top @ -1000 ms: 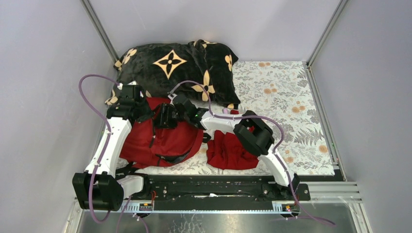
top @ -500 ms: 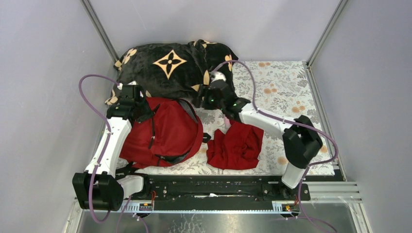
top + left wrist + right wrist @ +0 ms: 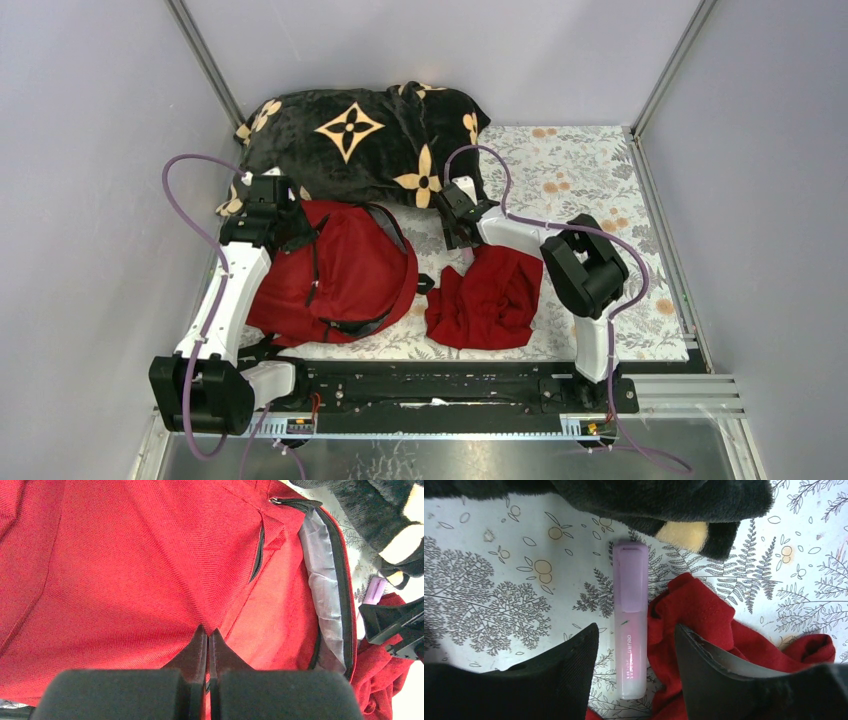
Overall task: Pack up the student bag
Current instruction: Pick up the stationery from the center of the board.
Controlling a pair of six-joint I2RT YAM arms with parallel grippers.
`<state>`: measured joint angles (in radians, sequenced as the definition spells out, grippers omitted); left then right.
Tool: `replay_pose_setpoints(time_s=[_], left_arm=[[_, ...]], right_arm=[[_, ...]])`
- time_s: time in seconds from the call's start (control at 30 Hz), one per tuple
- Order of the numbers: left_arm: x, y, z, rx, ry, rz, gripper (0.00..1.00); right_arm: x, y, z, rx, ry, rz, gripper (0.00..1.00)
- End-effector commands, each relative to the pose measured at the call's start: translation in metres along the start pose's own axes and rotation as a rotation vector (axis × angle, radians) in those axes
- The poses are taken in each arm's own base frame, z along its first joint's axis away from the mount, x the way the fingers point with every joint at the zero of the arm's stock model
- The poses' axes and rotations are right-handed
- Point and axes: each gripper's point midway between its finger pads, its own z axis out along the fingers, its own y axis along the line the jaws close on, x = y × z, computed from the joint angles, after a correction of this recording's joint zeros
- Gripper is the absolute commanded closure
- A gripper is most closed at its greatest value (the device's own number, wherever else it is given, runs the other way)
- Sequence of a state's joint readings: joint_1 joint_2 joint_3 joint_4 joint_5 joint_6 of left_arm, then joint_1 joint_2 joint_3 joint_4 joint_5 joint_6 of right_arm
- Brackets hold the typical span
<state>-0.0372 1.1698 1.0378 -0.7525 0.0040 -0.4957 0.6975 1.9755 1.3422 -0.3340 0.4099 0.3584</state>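
The student bag (image 3: 340, 275) lies at the left of the table, red with black zippers, its mouth showing grey lining (image 3: 322, 580). My left gripper (image 3: 290, 225) is at the bag's upper left edge, shut on a pinch of its red fabric (image 3: 125, 570). My right gripper (image 3: 450, 232) hangs open between the blanket and the dark-red cloth. Between its fingers, on the tablecloth, lies a pale purple highlighter (image 3: 630, 615). The jaws stand apart on either side of it, not touching it.
A black plush blanket (image 3: 360, 140) with tan flowers lies along the back, its corner (image 3: 664, 500) just beyond the highlighter. A crumpled dark-red cloth (image 3: 487, 300) lies right of the bag, its edge (image 3: 704, 615) against the highlighter. The leaf-print tablecloth (image 3: 590, 180) extends right.
My right arm left the bag's mouth, swung right to the blanket's corner, then settled over the highlighter with its jaws wider apart. The left gripper and the bag have not moved.
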Motion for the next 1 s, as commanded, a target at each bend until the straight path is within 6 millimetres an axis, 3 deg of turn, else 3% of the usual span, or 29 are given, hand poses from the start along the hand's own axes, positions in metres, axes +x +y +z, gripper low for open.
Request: replay_pose_setpoints(time_s=[0.0,0.47,0.73,0.97], left_arm=[[-0.018,-0.011,-0.004,0.057,-0.081,-0.007,1.00],[-0.016,-0.014,-0.001,0.069,-0.069,-0.012,1.00],[-0.014,-0.014,0.003,0.070,-0.060,-0.014,1.00],[-0.012,-0.015,0.005,0.078,-0.050,-0.019,1.00]], right_arm=[[-0.017,0.000,-0.003,0.022,-0.039,-0.035,0.38],[-0.028,0.023,0.004,-0.069,-0.055,-0.054,0.42],[-0.018,0.032,0.011,-0.109,-0.022,-0.063,0.42],[-0.017,0.048,-0.001,-0.222,-0.030,-0.080,0.41]])
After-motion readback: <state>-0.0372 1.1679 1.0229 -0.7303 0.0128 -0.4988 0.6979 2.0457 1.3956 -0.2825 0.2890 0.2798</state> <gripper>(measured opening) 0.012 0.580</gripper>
